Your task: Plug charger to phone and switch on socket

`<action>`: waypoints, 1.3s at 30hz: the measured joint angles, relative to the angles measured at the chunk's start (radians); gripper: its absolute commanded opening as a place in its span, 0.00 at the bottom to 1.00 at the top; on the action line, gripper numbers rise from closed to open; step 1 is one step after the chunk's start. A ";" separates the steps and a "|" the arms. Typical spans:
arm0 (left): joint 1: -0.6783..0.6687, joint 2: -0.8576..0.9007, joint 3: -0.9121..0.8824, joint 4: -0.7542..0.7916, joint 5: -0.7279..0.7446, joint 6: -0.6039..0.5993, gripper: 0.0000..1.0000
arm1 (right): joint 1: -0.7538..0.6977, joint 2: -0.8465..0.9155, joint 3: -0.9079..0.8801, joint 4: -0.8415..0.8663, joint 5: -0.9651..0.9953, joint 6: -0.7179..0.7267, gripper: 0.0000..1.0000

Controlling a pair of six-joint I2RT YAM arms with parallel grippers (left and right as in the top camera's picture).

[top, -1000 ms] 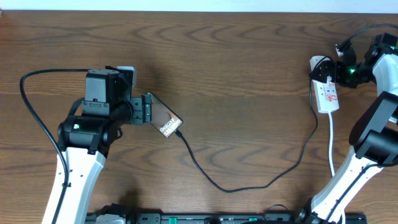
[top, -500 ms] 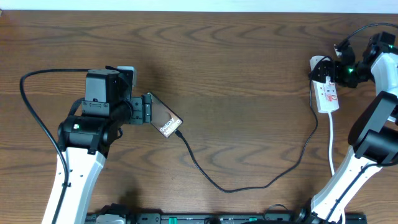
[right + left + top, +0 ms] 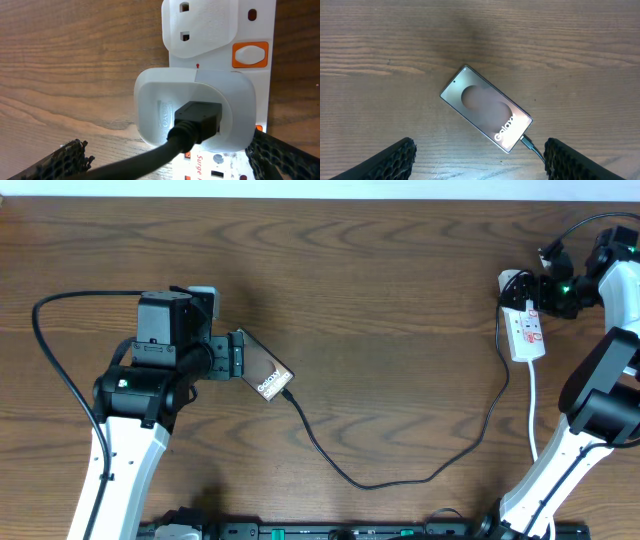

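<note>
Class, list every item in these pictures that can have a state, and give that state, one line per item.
phone: lying flat, screen up, charger plugged in.
charger: one end in the phone, the other in the white adapter.
socket: adapter seated in it; on or off cannot be told.
left gripper: open, above the phone.
right gripper: open, either side of the adapter.

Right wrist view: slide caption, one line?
Open right gripper over the white elongated power strip, black charger cable in its white adapter, orange switch beside.
</note>
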 measured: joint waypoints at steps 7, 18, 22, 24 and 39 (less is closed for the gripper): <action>0.000 0.000 0.000 0.000 0.000 0.000 0.83 | 0.009 0.000 -0.003 0.007 0.016 0.008 0.99; 0.000 0.000 0.000 0.000 0.000 0.000 0.83 | 0.027 -0.010 -0.064 0.076 0.044 0.021 0.99; 0.000 0.000 0.000 0.000 0.000 0.000 0.83 | 0.027 -0.018 -0.079 0.090 0.037 0.024 0.99; 0.000 0.000 0.000 0.000 0.000 0.000 0.83 | 0.027 -0.019 -0.081 0.090 0.035 0.026 0.99; 0.000 0.000 0.000 0.000 0.000 0.000 0.83 | 0.038 -0.028 -0.095 0.001 -0.037 0.048 0.99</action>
